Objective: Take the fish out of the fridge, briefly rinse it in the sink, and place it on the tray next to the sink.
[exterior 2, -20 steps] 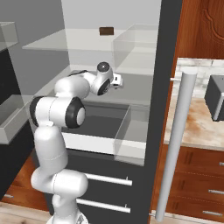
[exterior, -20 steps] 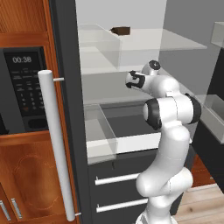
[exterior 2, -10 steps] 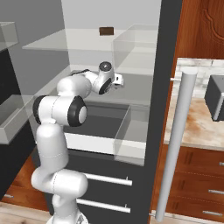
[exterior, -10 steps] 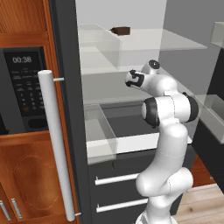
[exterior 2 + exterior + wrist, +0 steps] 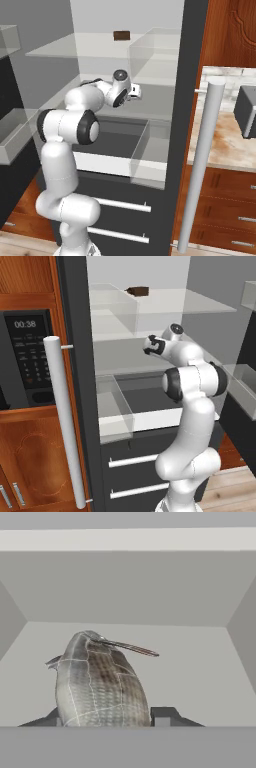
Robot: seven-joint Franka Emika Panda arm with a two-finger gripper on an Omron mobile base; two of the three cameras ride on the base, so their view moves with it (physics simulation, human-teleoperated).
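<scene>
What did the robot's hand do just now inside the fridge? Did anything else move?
The gripper closed its fingers in around the fish, which now sits between them on the fridge shelf. The arm barely shifted, staying reached into the fridge. The dark brown block on the top shelf, the drawer and the fridge handle stayed where they were.

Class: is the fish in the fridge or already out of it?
In. In the hand view the fish lies on a pale fridge shelf, between the gripper fingertips; both base views show the arm reaching inside.

The fish (image 5: 97, 682) lies between the jaws inside the fridge (image 5: 150, 363).
</scene>
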